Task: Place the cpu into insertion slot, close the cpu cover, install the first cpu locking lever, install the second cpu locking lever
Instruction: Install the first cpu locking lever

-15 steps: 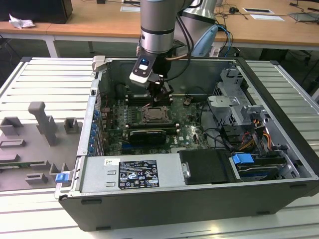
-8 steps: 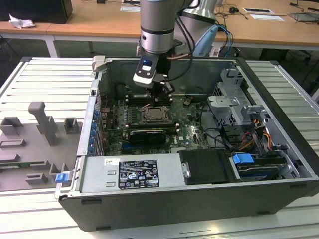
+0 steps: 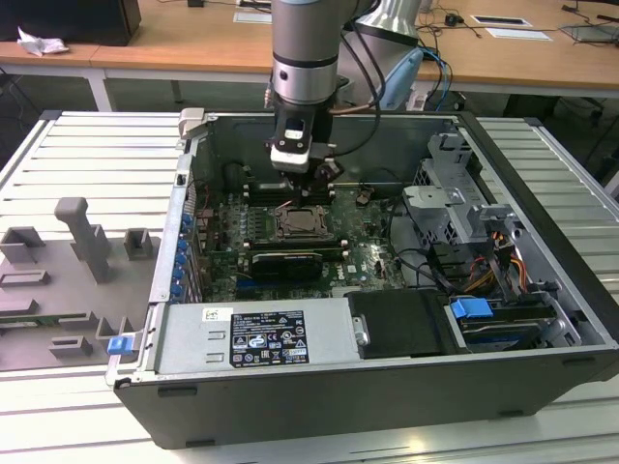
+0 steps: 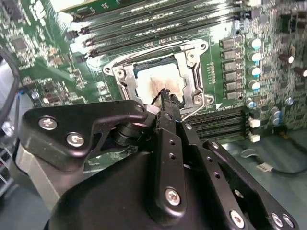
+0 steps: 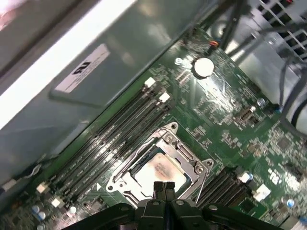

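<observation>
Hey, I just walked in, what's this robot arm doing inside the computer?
The arm's gripper hangs just above the motherboard inside an open computer case, fingers shut and holding nothing. The cpu already sits in the insertion slot, and the cpu cover lies down around it. A thin wire lever runs beside the socket; I cannot tell whether it is latched.

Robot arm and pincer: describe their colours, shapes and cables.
The arm is a silvery-grey cylinder with a dark band, a white block below it and black cables looping off beside it. The pincer is matt black: angular linkage plates fastened with silver screws, tapering to two narrow fingers.
</observation>
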`<state>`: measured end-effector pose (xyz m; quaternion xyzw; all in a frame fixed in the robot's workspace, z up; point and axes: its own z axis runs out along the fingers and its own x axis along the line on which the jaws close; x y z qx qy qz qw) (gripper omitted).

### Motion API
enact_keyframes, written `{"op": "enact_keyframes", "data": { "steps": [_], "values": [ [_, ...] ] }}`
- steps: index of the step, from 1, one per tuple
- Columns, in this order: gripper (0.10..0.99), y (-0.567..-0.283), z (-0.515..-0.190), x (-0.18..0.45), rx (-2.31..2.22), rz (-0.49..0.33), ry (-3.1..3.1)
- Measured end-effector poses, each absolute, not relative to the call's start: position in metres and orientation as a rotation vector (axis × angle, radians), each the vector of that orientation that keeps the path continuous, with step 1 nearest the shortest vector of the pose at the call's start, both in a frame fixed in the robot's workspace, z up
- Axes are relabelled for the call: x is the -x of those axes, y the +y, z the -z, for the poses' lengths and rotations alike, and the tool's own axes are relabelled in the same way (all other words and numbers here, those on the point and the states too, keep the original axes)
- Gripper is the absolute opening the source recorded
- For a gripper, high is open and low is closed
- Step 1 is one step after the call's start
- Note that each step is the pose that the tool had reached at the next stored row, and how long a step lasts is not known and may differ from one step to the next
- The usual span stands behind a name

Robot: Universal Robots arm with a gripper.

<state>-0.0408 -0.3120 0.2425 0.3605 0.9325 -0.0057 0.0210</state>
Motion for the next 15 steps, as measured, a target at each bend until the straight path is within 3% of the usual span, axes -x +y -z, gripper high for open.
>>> {"op": "enact_keyframes", "data": {
  "steps": [15],
  "values": [
    [0.106,-0.3119,-0.2363,0.0411,-0.684,0.006,3.022]
  ]
}}
